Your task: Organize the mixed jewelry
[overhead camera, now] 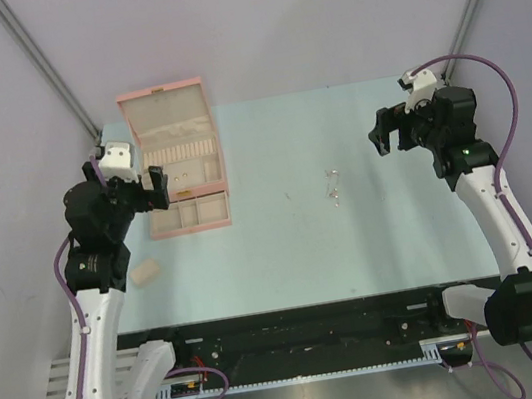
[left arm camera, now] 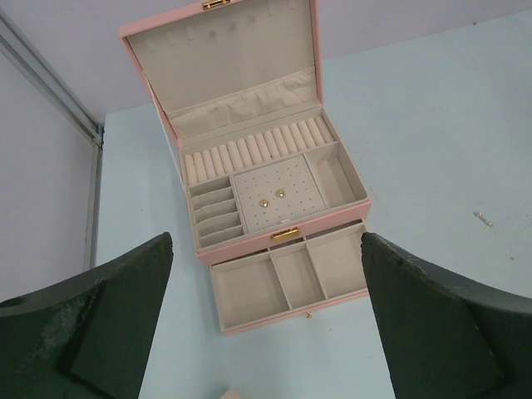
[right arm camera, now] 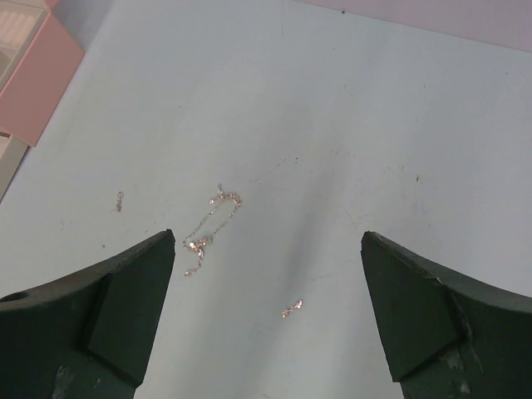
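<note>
The mixed jewelry (overhead camera: 333, 185) lies loose on the pale blue table, right of centre. The right wrist view shows it as a thin chain (right arm camera: 212, 224), a tiny piece (right arm camera: 291, 309) nearer me and another tiny piece (right arm camera: 119, 200) to the left. My right gripper (overhead camera: 392, 134) hovers open above and to the right of them, nothing between its fingers (right arm camera: 125, 299). My left gripper (overhead camera: 128, 181) hangs open just left of the pink jewelry box (overhead camera: 177, 163). The box (left arm camera: 258, 166) has its lid up and its drawer (left arm camera: 287, 278) pulled out; two gold studs (left arm camera: 273, 197) sit on its pad.
A small tan block (overhead camera: 146, 271) lies on the table in front of the box, near the left arm. A black rail (overhead camera: 307, 330) runs along the table's near edge. Purple walls close in the back and sides.
</note>
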Available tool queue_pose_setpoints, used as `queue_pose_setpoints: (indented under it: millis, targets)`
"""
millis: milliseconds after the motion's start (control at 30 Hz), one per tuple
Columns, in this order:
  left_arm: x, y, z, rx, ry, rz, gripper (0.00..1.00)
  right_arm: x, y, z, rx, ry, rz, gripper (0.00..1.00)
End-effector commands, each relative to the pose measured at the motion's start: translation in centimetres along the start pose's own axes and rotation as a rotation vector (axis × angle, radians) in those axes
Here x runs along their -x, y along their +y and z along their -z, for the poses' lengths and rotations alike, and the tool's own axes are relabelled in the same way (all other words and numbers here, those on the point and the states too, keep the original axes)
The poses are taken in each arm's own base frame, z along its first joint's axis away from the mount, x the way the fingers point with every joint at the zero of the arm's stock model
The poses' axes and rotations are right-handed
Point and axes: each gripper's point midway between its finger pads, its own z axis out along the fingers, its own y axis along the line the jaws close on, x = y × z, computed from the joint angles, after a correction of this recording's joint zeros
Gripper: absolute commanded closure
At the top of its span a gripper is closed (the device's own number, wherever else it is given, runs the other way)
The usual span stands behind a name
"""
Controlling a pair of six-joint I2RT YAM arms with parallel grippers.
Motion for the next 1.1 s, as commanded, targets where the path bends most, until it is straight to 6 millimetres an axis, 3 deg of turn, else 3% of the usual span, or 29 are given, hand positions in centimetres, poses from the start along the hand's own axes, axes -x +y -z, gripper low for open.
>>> queue_pose_setpoints:
  millis: [0,300,500,867,1067]
  targets:
    - [2.2,0.1,0.3,0.002,-0.066,0.017,0.0,1.2,0.0,0.4,0.005,-0.049,0.023,0.0]
    - [2.4,0.0,0.6,-0.007,-0.066,0.012,0.0,1.2,0.2,0.4,0.016,-0.048,0.023,0.0]
    - [0.9,-0.2,0.8,-0.041,0.009,-0.084,0.0,1.1,0.5,0.4,0.032,-0.047,0.021,0.0]
    - [-9.9,-0.3,1.5,-0.2,0.378,-0.374,0.01,0.4,0.6,-0.3,0.052,-0.023,0.02,0.0]
    - [-15.3,1.7,2.4,-0.273,0.566,-0.354,0.02,-0.3,0.9,-0.8,0.079,0.0,0.018,0.0]
